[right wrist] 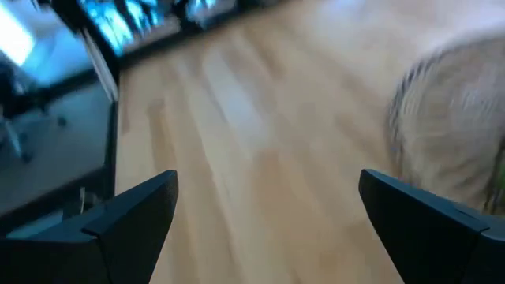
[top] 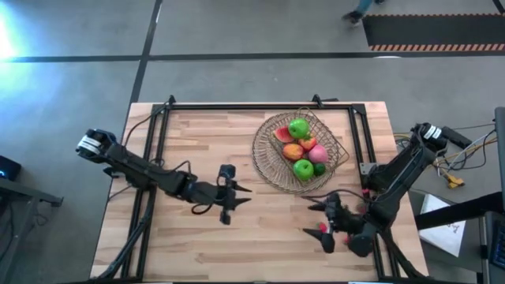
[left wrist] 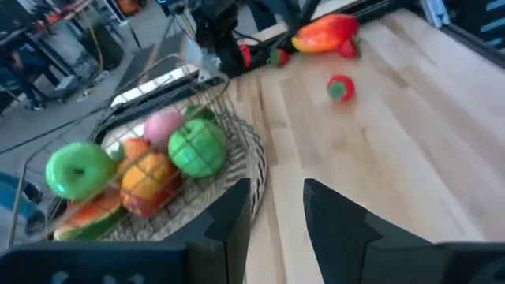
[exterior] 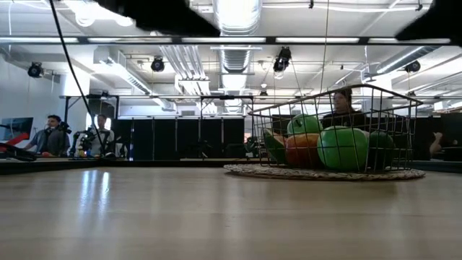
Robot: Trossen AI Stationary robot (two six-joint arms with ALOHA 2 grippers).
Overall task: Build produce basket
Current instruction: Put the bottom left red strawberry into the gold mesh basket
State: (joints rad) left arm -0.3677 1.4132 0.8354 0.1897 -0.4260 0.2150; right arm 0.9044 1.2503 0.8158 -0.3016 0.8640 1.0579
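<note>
1. Brownish wire-grid basket (top: 300, 150) sits on a flat round woven straw mat (exterior: 325, 173) at the far-right part of the wooden surface (top: 197, 237).
2. In the basket: two green apples (top: 298, 128), an orange-yellow piece (top: 293, 151), a red slice (top: 282, 135), a pink piece (top: 318, 153).
3. An orange-red toy pepper (left wrist: 325, 33) and a small red piece (left wrist: 340, 87) lie loose on the surface, near the right arm.
4. Left gripper (top: 237, 195) hovers mid-surface, fingers (left wrist: 229, 225) slightly spread, empty.
5. Right gripper (top: 319, 217) hovers near the front-right edge, fingers (right wrist: 134, 209) spread wide, empty.
</note>
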